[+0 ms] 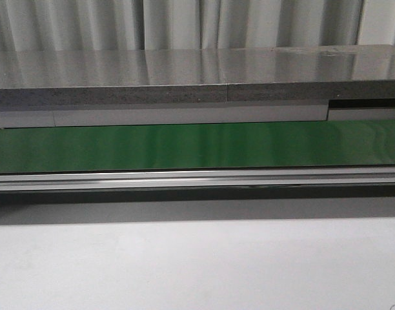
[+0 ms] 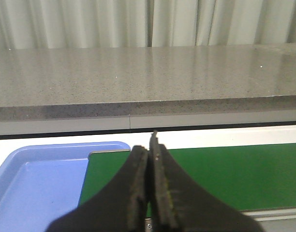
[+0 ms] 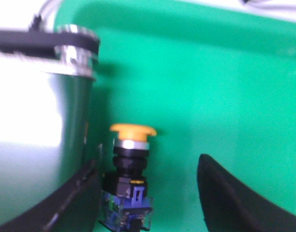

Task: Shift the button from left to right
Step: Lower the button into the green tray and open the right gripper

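Your right gripper (image 3: 143, 193) is spread wide around the button (image 3: 130, 174), which lies on a green tray (image 3: 225, 87), nearer one finger. Centre it, then close on the dark body below the cap. Its long axis is flat along the tray, cap toward the top of the picture. Your left gripper (image 2: 150, 159) is pressed together, empty.

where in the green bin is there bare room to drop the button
The green bin floor is bare above the button and beyond the far finger. It is crowded by the conveyor roller, where the button lies between the open right gripper fingers.
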